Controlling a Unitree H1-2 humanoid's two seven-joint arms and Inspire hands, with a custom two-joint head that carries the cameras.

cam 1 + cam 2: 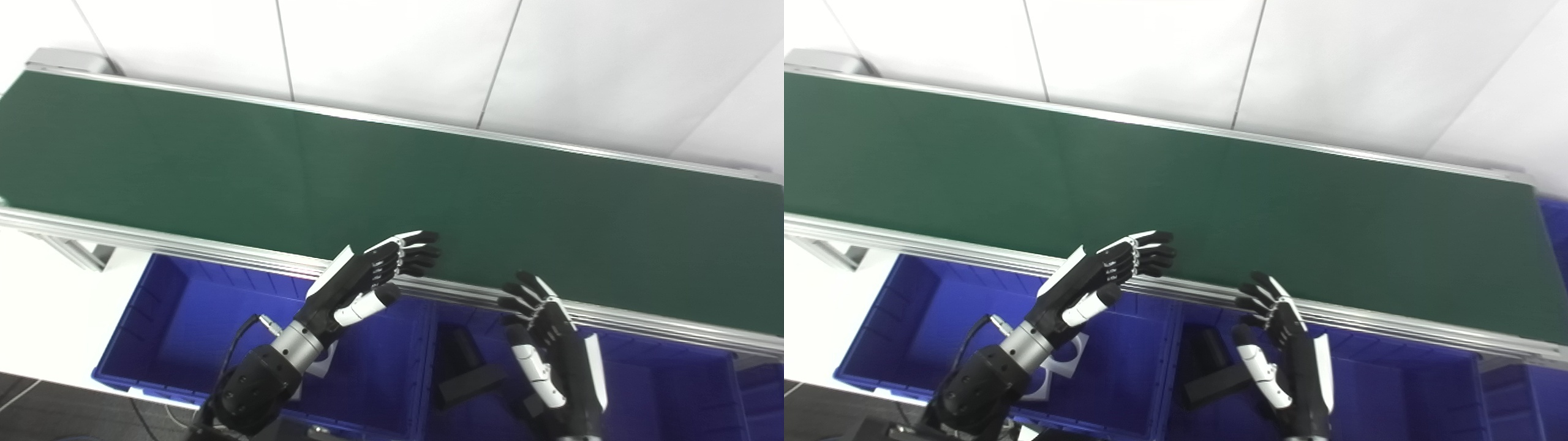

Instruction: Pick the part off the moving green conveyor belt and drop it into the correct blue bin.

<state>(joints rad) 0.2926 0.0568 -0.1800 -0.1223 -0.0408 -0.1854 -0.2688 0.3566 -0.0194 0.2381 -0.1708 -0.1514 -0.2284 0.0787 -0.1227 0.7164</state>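
The green conveyor belt (367, 165) runs across the view and carries no part that I can see. My left hand (376, 272) is open and empty, fingers stretched over the belt's near rail. My right hand (545, 334) is open and empty, raised over the middle blue bin (661, 392) just short of the rail. A black T-shaped part (468, 367) lies in that bin beside my right hand. The left blue bin (184, 318) holds a white flat part (1056, 367), mostly hidden by my left forearm.
The belt's aluminium near rail (184, 242) runs above the bins. A white wall (398, 55) stands behind the belt. Another blue bin edge (1556, 226) shows at the far right. A belt support leg (76, 251) stands at the left.
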